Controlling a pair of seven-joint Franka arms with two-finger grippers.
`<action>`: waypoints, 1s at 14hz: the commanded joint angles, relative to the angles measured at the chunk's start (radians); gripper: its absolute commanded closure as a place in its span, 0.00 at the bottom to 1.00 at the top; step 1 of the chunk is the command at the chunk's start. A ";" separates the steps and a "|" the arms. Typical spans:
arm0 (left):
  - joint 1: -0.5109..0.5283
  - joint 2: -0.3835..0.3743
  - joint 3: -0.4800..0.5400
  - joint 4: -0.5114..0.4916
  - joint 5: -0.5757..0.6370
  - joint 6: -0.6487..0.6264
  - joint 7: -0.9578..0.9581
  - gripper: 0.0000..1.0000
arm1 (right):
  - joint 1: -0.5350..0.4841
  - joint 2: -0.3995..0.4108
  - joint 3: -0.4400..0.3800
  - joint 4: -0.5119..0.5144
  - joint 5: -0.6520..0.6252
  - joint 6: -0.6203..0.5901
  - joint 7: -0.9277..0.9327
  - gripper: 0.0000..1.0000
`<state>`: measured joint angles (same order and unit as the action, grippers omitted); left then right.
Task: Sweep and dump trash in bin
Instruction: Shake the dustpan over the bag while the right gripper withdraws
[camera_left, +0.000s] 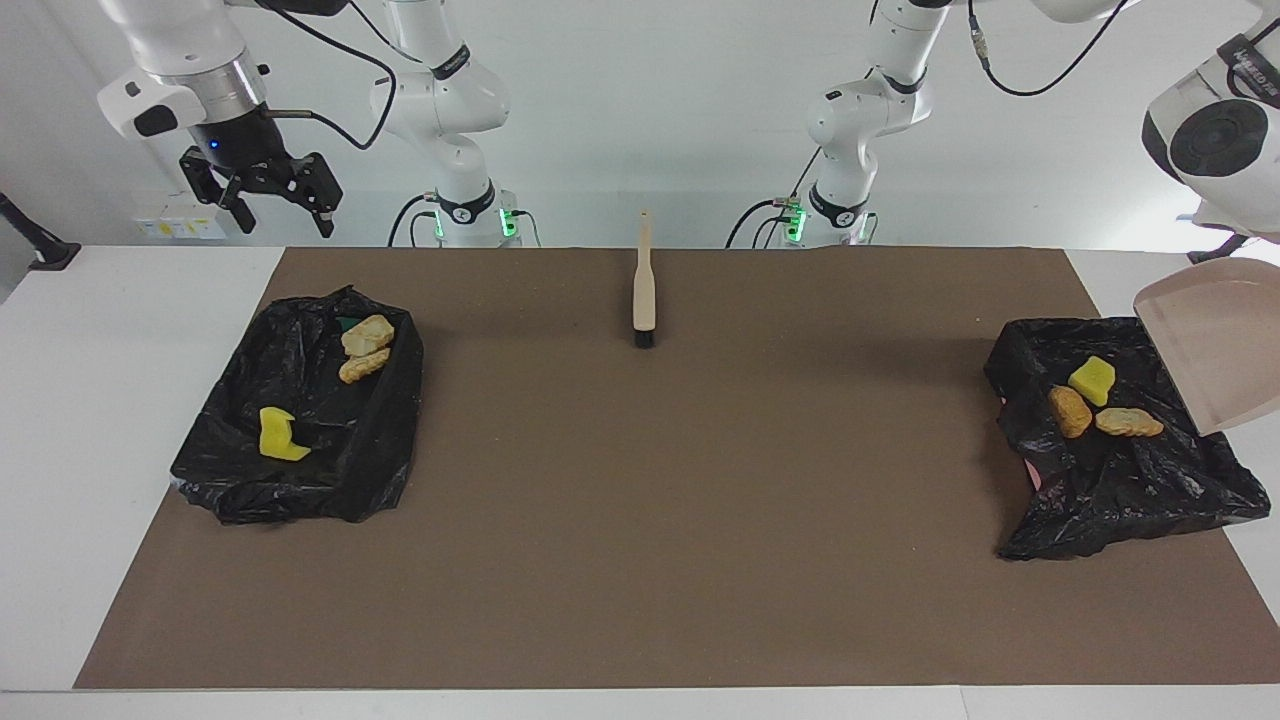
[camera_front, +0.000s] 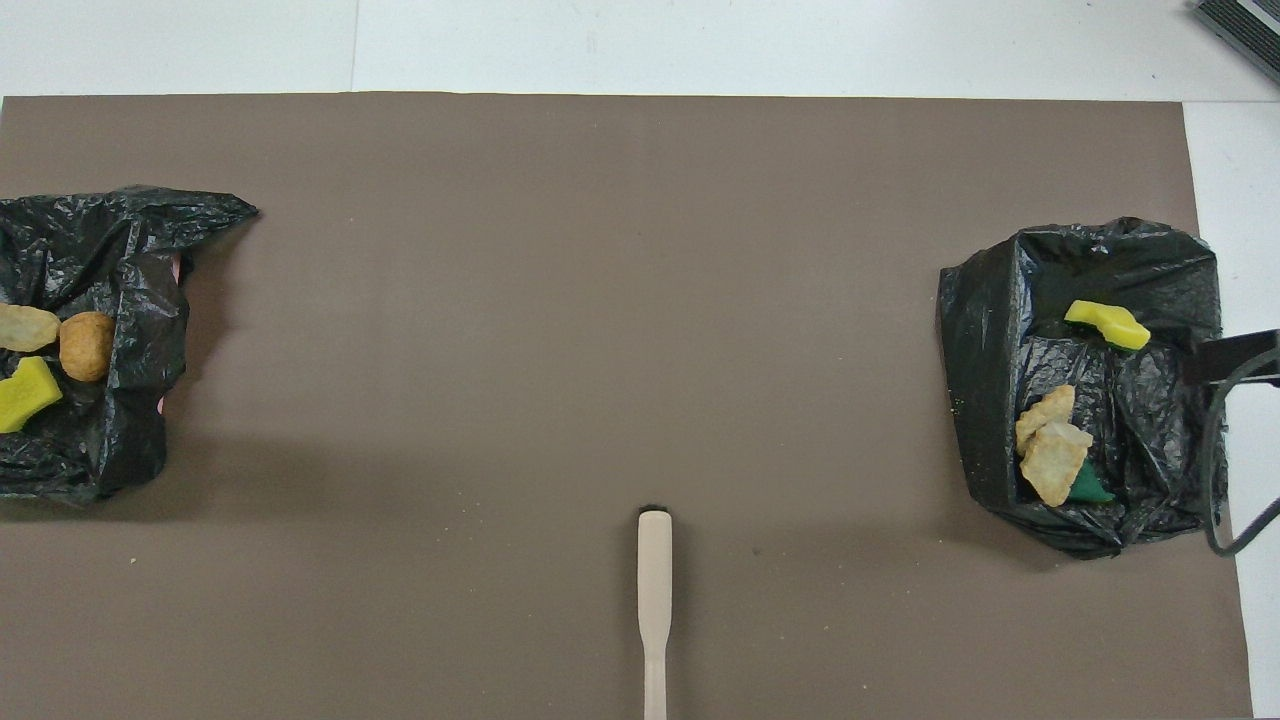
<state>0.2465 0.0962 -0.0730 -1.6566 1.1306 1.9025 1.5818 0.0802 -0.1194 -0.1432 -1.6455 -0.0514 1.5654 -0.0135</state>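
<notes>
I am holding the tilted dustpan (camera_left: 1210, 345) over the bin (camera_left: 1120, 480), left gripper clamped offscreen; trash (camera_left: 1090, 381) lying inside. Right gripper (camera_left: 277, 205) hanging open. Swinging away carelessly risks snagging the bag.

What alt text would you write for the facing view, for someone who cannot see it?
Two black-lined bins at opposite ends of a brown mat hold yellow and tan scraps. A tilted beige dustpan hangs over one bin; a brush lies mid-mat near the robots. The right hand hangs open, raised.
</notes>
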 joint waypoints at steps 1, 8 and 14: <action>-0.075 -0.026 0.009 -0.035 -0.087 -0.054 -0.046 1.00 | 0.000 -0.017 0.008 -0.028 0.022 0.033 -0.017 0.00; -0.220 -0.056 0.007 -0.072 -0.458 -0.174 -0.146 1.00 | 0.000 -0.011 0.008 -0.020 0.025 0.030 -0.017 0.00; -0.283 -0.093 0.007 -0.120 -0.779 -0.236 -0.452 1.00 | 0.000 -0.011 0.008 -0.020 0.025 0.030 -0.017 0.00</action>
<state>0.0005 0.0488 -0.0799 -1.7377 0.4244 1.7006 1.2520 0.0863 -0.1194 -0.1357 -1.6509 -0.0465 1.5773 -0.0135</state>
